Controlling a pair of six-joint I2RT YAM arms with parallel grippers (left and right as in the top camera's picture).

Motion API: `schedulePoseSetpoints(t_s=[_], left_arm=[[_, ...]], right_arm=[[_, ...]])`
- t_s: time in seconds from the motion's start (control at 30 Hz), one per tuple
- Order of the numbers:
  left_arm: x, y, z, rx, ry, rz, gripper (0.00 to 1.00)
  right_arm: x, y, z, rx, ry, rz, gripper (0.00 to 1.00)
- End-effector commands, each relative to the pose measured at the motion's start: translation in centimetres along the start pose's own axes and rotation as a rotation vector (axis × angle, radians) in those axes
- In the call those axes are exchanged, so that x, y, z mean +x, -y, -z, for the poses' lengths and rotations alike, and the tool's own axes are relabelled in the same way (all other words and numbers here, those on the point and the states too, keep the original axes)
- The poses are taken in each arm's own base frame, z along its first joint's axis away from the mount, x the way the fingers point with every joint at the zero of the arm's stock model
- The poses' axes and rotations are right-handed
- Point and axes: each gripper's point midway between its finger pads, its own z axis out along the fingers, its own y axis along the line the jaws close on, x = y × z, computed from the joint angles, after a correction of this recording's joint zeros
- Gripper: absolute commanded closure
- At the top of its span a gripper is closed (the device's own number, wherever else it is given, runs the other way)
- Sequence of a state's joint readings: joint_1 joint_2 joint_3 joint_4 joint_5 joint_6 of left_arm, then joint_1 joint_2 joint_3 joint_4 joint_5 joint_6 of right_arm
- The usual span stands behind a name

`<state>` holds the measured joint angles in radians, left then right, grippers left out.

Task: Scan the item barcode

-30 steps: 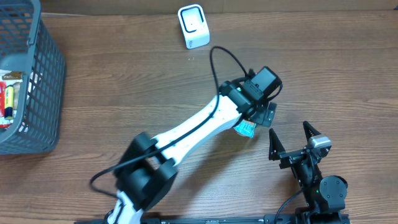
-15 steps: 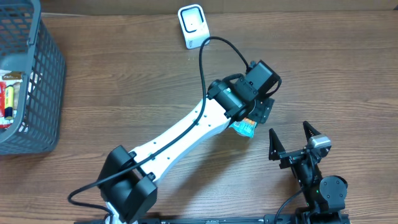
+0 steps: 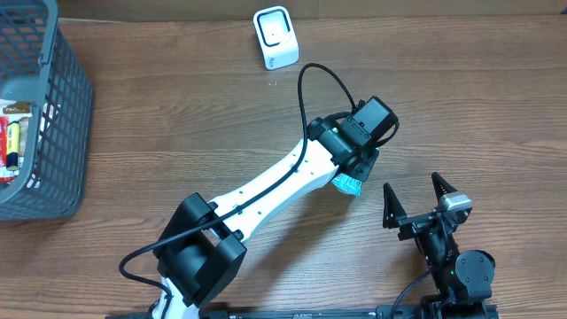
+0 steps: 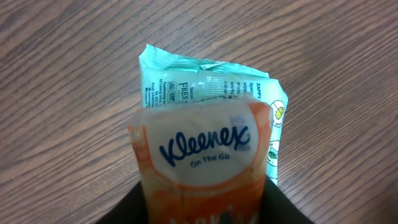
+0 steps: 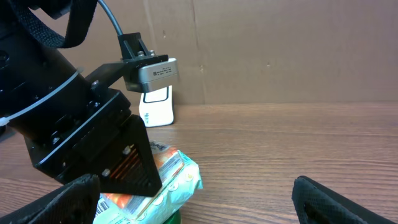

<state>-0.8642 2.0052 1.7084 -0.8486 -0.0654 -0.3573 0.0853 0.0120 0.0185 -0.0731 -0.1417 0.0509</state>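
Kleenex pack (image 4: 199, 149): held above the desk (image 3: 177, 115), right of its middle and toward the near edge, over a teal packet (image 4: 208, 78) whose far end sticks out beyond it.

- Left edge: grey basket (image 3: 53, 133), well apart from the work, not involved.
- Far edge, near its middle: white scanner (image 3: 275, 37), standing alone.
- Left claw (image 4: 205, 211): clenched on the near end of the Kleenex pack, one finger against each long side. The pack's long axis runs straight out from the claw, in line with the wrist.
- Deciding relation: the scanner lies up-desk and to the left of the held pack, well apart. In my judgement the pack must be carried that way, then turned, since no barcode shows on the upper face.
- Right claw (image 3: 413, 188): released, fingers wide, just beside the pack toward the near right corner (nearer the pack than the scanner, but idle).

Change from a second ago: the left claw stood wide over the pack and has since closed on it. The pack is off the desk. The right claw has not moved.
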Motion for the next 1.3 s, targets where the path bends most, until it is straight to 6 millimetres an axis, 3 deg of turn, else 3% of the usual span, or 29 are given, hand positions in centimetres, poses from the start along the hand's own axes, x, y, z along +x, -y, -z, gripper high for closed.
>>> schedulePoseSetpoints(t_s=[0.0, 0.3, 0.57, 0.8, 1.1, 1.27], left_arm=[[-0.7, -0.4, 0.5, -0.012, 0.023, -0.015, 0.77], [-3.5, -2.5, 5.0, -0.004, 0.122, 0.043, 0.73], [-0.8, -8.4, 4.6, -0.127, -0.007, 0.124, 0.71], [2.4, -11.8, 2.9, -0.196, -0.110, 0.198, 0.71], [8.5, -13.0, -1.8, -0.235, -0.209, 0.283, 0.69], [9.9, -13.2, -3.0, -0.239, -0.219, 0.291, 0.59]], right_arm=[[0.2, 0.3, 0.0, 0.013, 0.003, 0.006, 0.00], [0.2, 0.3, 0.0, 0.013, 0.003, 0.006, 0.00], [0.2, 0.3, 0.0, 0.013, 0.003, 0.006, 0.00], [0.2, 0.3, 0.0, 0.013, 0.003, 0.007, 0.00], [0.2, 0.3, 0.0, 0.013, 0.003, 0.006, 0.00], [0.2, 0.3, 0.0, 0.013, 0.003, 0.006, 0.00]])
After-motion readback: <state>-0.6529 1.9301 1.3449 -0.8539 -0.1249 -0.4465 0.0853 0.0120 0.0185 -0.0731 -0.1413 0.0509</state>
